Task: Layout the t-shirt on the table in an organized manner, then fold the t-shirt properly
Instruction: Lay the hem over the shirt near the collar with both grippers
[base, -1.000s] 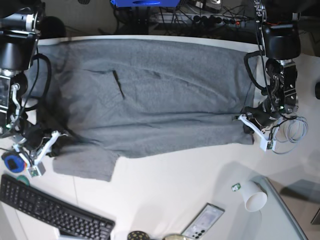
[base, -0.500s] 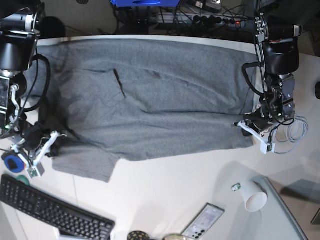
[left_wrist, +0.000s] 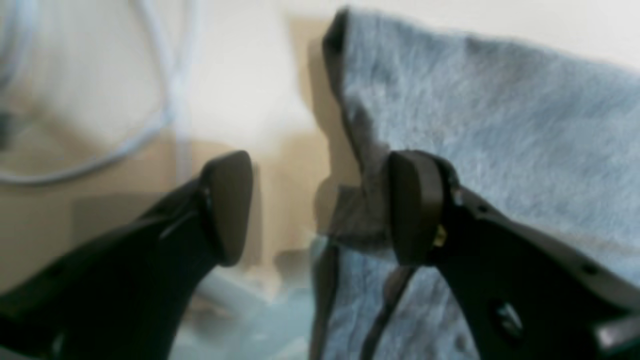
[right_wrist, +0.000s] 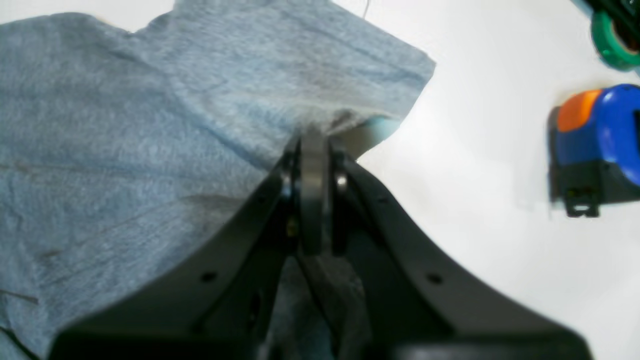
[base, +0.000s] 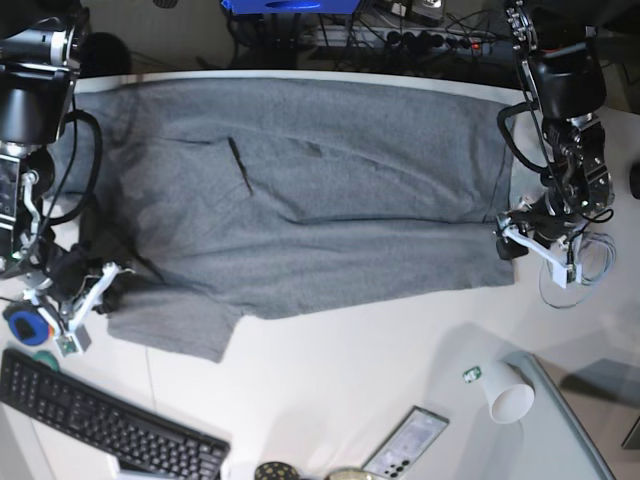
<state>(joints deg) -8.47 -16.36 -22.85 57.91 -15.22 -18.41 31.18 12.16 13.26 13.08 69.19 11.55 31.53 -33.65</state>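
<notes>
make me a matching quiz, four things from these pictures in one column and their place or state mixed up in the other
Things
1. left gripper
2. right gripper
3. paper cup
4. keyboard

Place or state
A. lying on its side on the table, near edge
B. jaws shut on the t-shirt
C. at the near corner by the right arm
D. jaws apart at the t-shirt's edge

Pairs: 1-D, 2-B, 3-A, 4-C
</notes>
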